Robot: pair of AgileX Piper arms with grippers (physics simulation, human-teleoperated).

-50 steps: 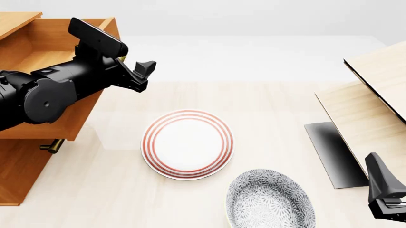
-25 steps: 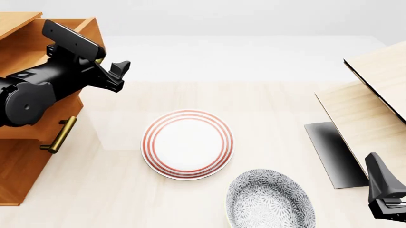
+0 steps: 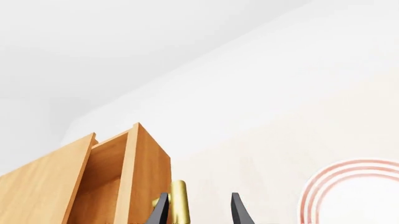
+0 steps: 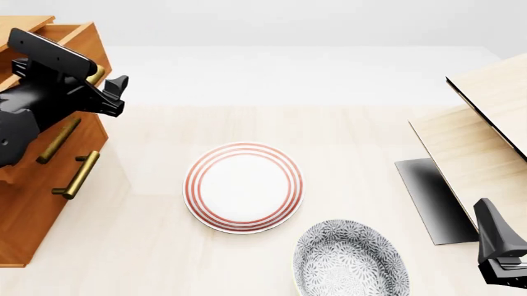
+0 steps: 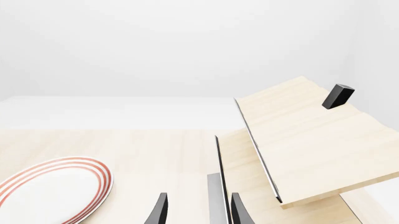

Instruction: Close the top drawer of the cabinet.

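Your cabinet (image 4: 37, 203) stands at the table's (image 4: 354, 132) far left edge; its top drawer (image 4: 78, 37) juts a little out to the right at the upper left corner, with the left gripper (image 4: 111, 92) just beside its front and handle (image 4: 97, 75); two lower handles (image 4: 59, 140) sit below that. You have the striped plate (image 4: 243, 187) near the table's middle; the patterned bowl (image 4: 352, 259) lies nearer you and to its right; the panelled piece (image 4: 473, 145) fills the right side; the right gripper (image 4: 498, 246) sits at the lower right corner, before it.
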